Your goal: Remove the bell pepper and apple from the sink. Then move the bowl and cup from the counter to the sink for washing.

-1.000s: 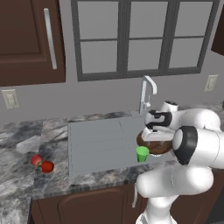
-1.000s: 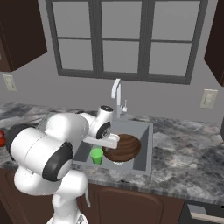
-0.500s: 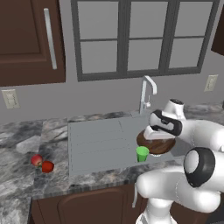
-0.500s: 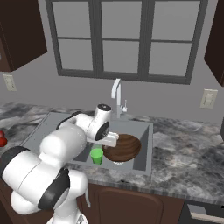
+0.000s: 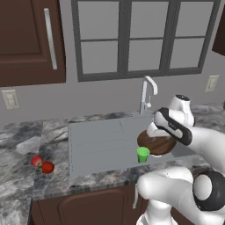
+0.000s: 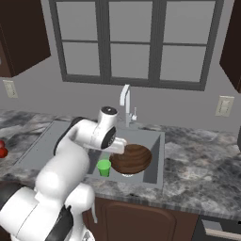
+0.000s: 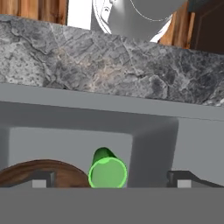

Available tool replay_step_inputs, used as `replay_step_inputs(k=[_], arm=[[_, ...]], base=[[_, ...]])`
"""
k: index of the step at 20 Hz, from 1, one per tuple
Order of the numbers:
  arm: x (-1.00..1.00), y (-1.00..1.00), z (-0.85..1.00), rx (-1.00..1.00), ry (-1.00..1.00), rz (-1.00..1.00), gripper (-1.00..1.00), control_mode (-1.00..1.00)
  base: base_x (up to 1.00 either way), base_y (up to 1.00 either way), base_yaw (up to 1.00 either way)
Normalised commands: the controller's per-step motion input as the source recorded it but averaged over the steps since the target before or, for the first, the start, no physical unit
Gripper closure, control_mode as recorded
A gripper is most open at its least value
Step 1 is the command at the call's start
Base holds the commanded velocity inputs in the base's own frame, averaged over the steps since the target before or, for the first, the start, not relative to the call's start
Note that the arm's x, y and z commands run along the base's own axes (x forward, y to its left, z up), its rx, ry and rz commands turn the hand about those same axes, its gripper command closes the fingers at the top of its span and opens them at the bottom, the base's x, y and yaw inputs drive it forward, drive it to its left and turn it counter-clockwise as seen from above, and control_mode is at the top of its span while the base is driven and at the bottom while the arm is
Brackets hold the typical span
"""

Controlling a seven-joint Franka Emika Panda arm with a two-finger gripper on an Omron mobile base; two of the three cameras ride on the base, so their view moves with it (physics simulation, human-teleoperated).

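Note:
The dark-brown wooden bowl (image 5: pixel 157 143) (image 6: pixel 132 159) (image 7: pixel 40 171) lies in the basin of the grey sink (image 5: pixel 96 141) (image 6: pixel 158 155). The green cup (image 5: pixel 143 154) (image 6: pixel 104 167) (image 7: pixel 107 172) stands upright right beside it, at the basin's near wall. My gripper (image 7: pixel 111 181) (image 6: pixel 118 147) hangs just above both, open, with nothing between its fingers (image 7: pixel 42 180). The cup sits between the two tips in the hand view. On the counter (image 5: pixel 26 189) left of the sink rest the apple (image 5: pixel 37 161) and the bell pepper (image 5: pixel 48 167), close together.
A curved chrome faucet (image 5: pixel 148 90) (image 6: pixel 125 100) rises behind the basin, near the hand. The ribbed drainboard (image 5: pixel 94 136) takes up the sink's left part. Marbled counter (image 6: pixel 202 164) stretches to the right. A window and dark wall cabinets stand behind.
The arm's upper links have swung round while the hand stays over the bowl and cup. The jaws remain open. Bowl, cup and fruits have not moved.

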Motion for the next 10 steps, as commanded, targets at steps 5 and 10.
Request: replay_step_inputs(k=[5, 10], arm=[[-0.23, 0.0, 0.36, -0.01, -0.09, 0.0, -1.0, -1.0], [-0.25, 0.0, 0.37, 0.0, -0.09, -0.01, -1.0, -1.0]], base=[[0.0, 0.0, 0.0], [0.0, 0.0, 0.0]])
